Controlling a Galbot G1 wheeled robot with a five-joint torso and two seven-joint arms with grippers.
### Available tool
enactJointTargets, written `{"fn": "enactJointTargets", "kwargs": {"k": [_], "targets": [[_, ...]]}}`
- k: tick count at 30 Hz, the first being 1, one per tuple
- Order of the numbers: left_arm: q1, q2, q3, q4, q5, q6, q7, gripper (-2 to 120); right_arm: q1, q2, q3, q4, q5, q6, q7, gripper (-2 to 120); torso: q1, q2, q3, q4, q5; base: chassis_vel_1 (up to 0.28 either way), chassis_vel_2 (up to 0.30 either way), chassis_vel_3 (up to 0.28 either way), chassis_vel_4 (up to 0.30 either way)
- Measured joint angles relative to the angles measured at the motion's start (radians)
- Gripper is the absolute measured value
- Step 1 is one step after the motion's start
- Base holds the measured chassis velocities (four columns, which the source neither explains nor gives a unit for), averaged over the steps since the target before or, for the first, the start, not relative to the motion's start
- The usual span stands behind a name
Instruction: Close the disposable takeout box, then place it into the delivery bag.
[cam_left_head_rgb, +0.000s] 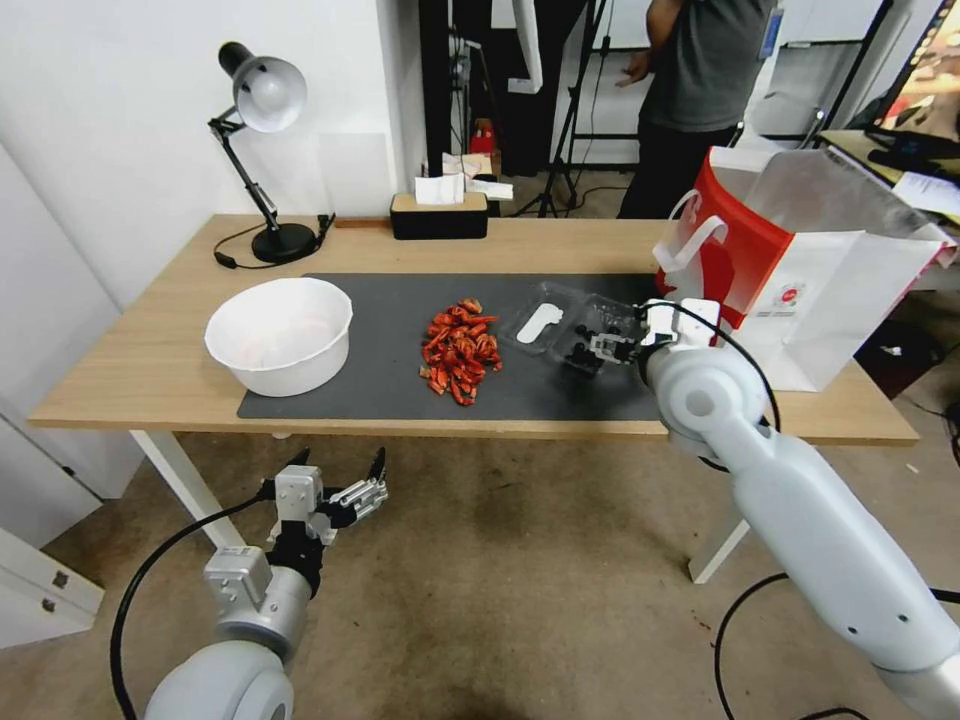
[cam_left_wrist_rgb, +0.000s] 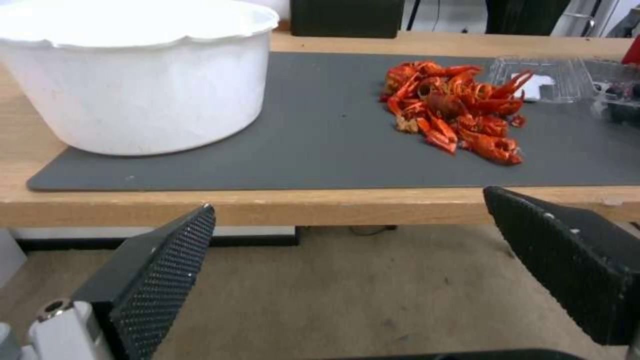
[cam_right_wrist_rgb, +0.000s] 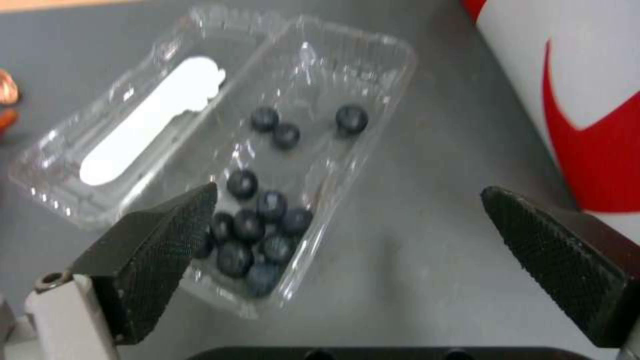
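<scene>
The disposable takeout box lies open on the dark mat. It is a clear clamshell, with a white sticker on one half and dark berries in the other. My right gripper hovers open just over the berry half. In the right wrist view one finger overlaps that half of the box and the other stands over bare mat; the gripper holds nothing. The delivery bag, red and white with its mouth open, stands upright right of the box, and its side is close by. My left gripper is held open in front of the table's front edge.
A round white bowl sits on the mat's left end, with a pile of red crayfish in the middle. A desk lamp and a black tissue box stand along the table's back edge. A person stands behind the table.
</scene>
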Motion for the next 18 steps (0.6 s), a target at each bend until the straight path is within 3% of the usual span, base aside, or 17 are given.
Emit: {"fn": "enactJointTargets", "kwargs": {"k": [6, 18], "targets": [[0.009, -0.008, 0.0, -0.003, 0.007, -0.003, 0.002, 100, 0.003, -0.013, -0.039, -0.008, 0.078, 0.0, 0.057, 100, 0.0, 0.0, 0.0, -0.0002, 0.0002, 0.0, 0.0, 0.0, 0.0], [0.005, -0.01, 0.005, -0.003, 0.012, -0.003, 0.002, 100, 0.017, -0.002, -0.074, -0.035, 0.098, 0.003, 0.084, 100, 0.0, 0.0, 0.0, -0.0001, 0.0002, 0.0, 0.0, 0.0, 0.0]]}}
